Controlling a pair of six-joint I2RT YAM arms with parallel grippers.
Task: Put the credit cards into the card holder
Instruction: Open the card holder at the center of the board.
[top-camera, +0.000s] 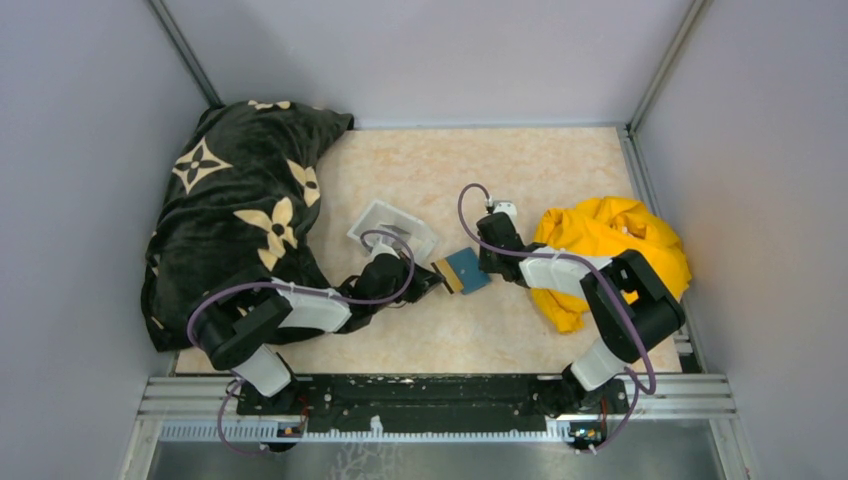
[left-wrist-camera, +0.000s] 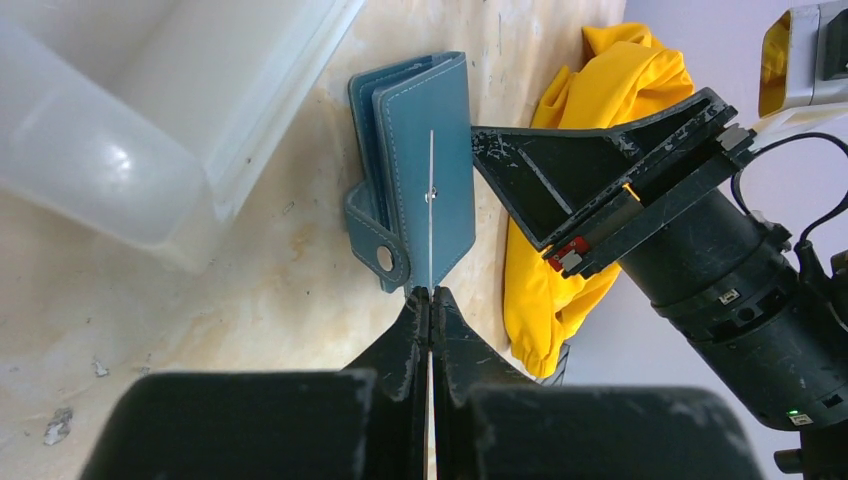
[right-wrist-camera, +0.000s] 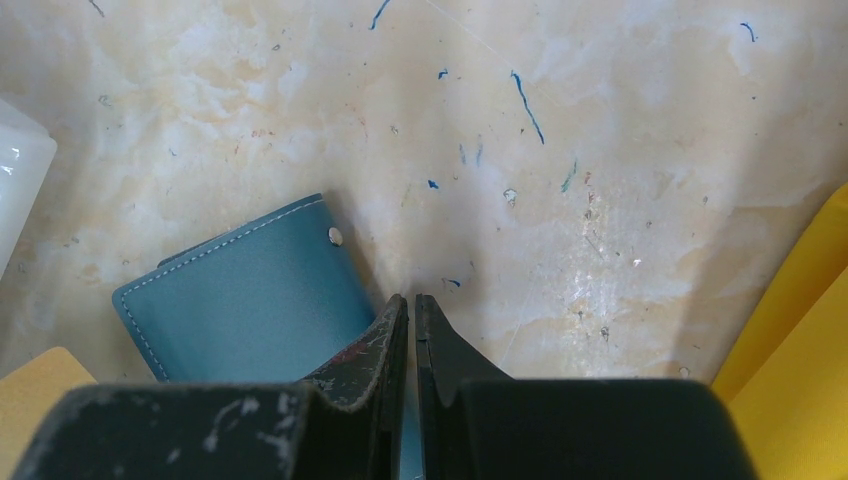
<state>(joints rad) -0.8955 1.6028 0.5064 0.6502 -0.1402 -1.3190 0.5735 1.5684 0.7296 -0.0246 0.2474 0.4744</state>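
The teal card holder (top-camera: 470, 268) lies at mid-table between both arms; it also shows in the left wrist view (left-wrist-camera: 450, 130) and the right wrist view (right-wrist-camera: 250, 290). My left gripper (top-camera: 430, 280) (left-wrist-camera: 431, 292) is shut on a thin credit card (left-wrist-camera: 431, 200), seen edge-on and reaching over the card holder. From above this credit card (top-camera: 446, 272) looks yellow-tan at the holder's left edge, and its corner (right-wrist-camera: 35, 395) shows in the right wrist view. My right gripper (top-camera: 490, 265) (right-wrist-camera: 411, 298) is shut on the card holder's right side, teal showing between its jaws.
A clear-white plastic tray (top-camera: 385, 222) (left-wrist-camera: 120, 120) sits just behind the left gripper. A black blanket with cream flowers (top-camera: 240, 210) covers the left side. A yellow cloth (top-camera: 610, 240) (left-wrist-camera: 590, 70) is bunched under the right arm.
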